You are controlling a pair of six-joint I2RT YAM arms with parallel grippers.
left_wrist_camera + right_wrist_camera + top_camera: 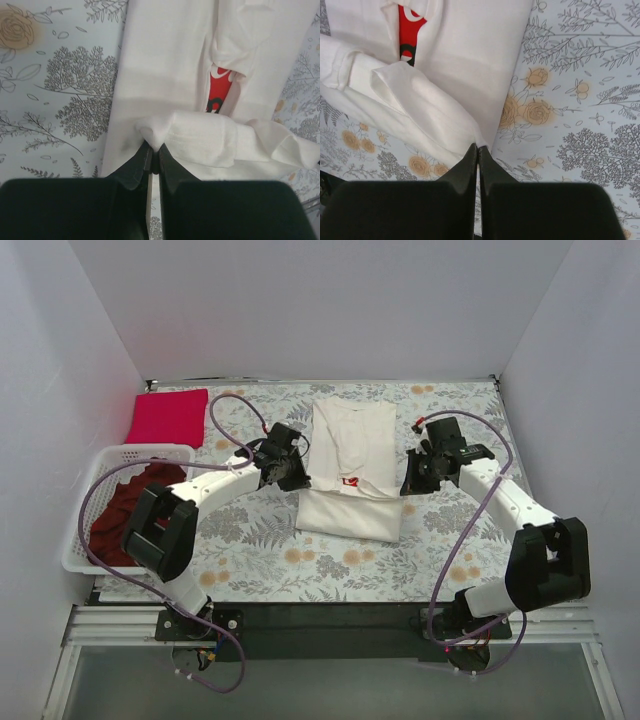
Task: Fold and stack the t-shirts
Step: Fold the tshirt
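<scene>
Filling the lower two thirds of the top view: bench (250,540) under a floral cloth (450,540), grey leaves and tan roses on pale ground.

At the centre of that view: cream-white t-shirt (350,460), lying flat on the cloth, sides turned inward into a tall strip, lower part broader than the upper. In the left wrist view (165,75), spread over the middle and right of the frame, with a bunched fold across the centre. In the right wrist view (480,45), filling the upper left, a lifted fold of the shirt below it.

At the left edge of the top view: white lattice basket (75,530), holding the maroon t-shirt (115,515), crumpled, all of it inside the rim.

Upper left of the top view, just beyond the basket: crimson-pink t-shirt (168,415), folded into a flat rectangle on the cloth.

Left of the cream shirt: left hand (295,480), at the shirt's left edge; in its own view (152,150), clenched on a peak of cream fabric, jaws pressed together.

Right of the cream shirt: right hand (412,485), at the shirt's right edge; in its own view (478,150), clenched likewise, the cream hem drawn to a point between the tips.

Smallest, low on the cream shirt: red print (350,481), seen as a narrow strip between the folded sides (220,87) (410,25).
</scene>
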